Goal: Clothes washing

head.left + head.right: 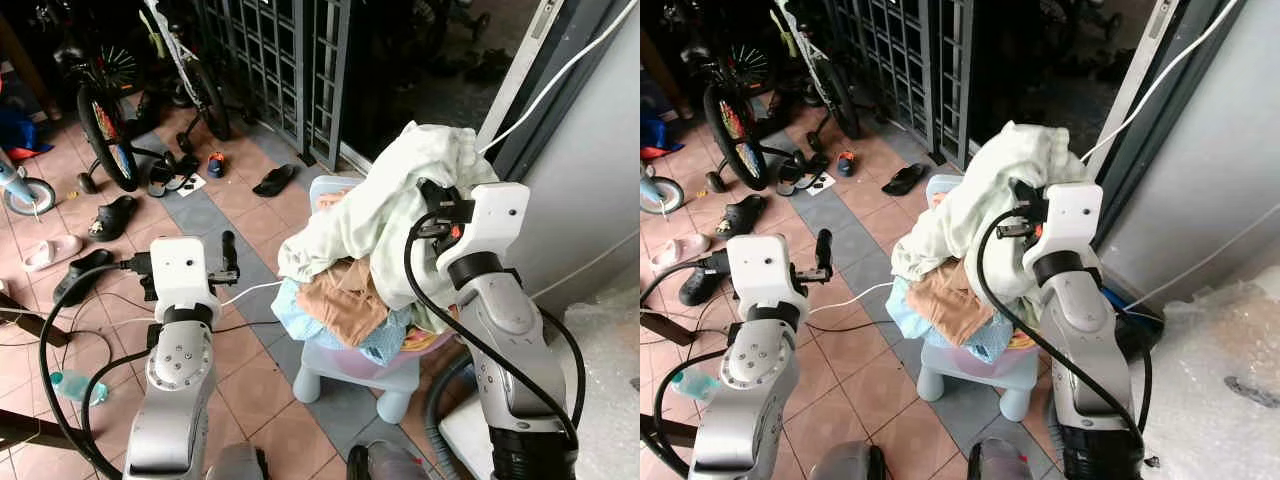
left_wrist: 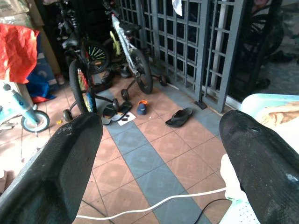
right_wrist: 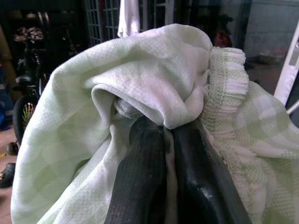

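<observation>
Nearest to you, the left gripper (image 1: 228, 262) is raised over the tiled floor (image 1: 260, 225), just beside the stool on its left. Its two black fingers (image 2: 70, 163) are spread wide with nothing between them.

The right gripper (image 3: 163, 140) is lifted above the pile. Its fingers are pressed together on a fold of the pale green garment (image 1: 385, 205), so it has that cloth pinched. The garment drapes from the grip down onto the rest of the laundry and is not yet clear of it.

The laundry pile (image 1: 345, 300), tan and light blue pieces among others, sits in a pink basin (image 1: 365, 362) on a pale blue plastic stool (image 1: 345, 385). A white cable (image 1: 250, 292) runs across the floor between the left arm and the stool.

Step in hand, as a judgement: removing one item from the pile for washing. The next move calls for a higher lift, until the hanging hem leaves the pile, then a carry towards the washer, which cannot be located from here. Watch that the draped cloth does not drag other pieces off the basin.

Farther off lie scattered sandals (image 1: 273, 180), then parked bicycles (image 1: 105, 120), then a dark metal gate (image 1: 290, 70).
</observation>
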Available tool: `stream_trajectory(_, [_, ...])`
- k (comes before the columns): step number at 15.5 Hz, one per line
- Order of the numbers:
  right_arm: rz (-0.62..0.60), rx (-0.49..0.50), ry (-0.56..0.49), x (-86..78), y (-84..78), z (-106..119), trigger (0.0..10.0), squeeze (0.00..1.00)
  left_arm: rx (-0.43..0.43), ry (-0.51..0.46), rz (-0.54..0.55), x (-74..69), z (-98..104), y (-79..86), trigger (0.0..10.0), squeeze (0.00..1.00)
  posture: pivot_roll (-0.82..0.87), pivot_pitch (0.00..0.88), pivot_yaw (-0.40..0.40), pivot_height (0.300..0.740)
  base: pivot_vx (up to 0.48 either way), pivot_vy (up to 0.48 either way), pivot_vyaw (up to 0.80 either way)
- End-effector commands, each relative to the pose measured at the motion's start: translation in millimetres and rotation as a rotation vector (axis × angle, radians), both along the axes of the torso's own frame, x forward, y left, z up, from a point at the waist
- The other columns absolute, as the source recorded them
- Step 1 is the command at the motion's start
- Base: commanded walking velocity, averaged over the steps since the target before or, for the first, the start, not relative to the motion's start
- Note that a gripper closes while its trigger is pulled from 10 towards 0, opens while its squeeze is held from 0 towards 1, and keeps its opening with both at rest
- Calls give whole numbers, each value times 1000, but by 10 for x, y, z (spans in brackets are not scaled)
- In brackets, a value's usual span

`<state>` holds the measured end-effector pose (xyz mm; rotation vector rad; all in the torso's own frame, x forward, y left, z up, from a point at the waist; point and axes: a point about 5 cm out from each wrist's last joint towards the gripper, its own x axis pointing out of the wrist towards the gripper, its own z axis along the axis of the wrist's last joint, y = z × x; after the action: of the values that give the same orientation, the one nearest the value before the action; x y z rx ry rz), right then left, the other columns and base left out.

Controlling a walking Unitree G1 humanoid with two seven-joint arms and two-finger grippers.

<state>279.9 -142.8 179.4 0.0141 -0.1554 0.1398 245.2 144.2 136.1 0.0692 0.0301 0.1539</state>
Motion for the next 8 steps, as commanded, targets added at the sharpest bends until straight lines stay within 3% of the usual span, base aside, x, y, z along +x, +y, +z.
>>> stream_trajectory(1, [-2,-10,-11,-11,6,43,10000,0,13,11,11,-11,-28,15,10000,0,4,55,13,740,-262,0,-400])
stream_trajectory(3, [-4,-7,3,8,6,21,10000,0,12,13,13,-14,-30,15,10000,0,4,57,12,740,-255,0,-628])
stream_trajectory(6, [1,-3,13,15,24,6,10000,0,13,16,14,-17,-34,20,10000,0,5,61,12,740,0,0,-556])
stream_trajectory(8, [1,-6,7,25,31,11,10000,0,5,10,10,0,-21,4,10000,0,4,59,14,740,0,0,0])
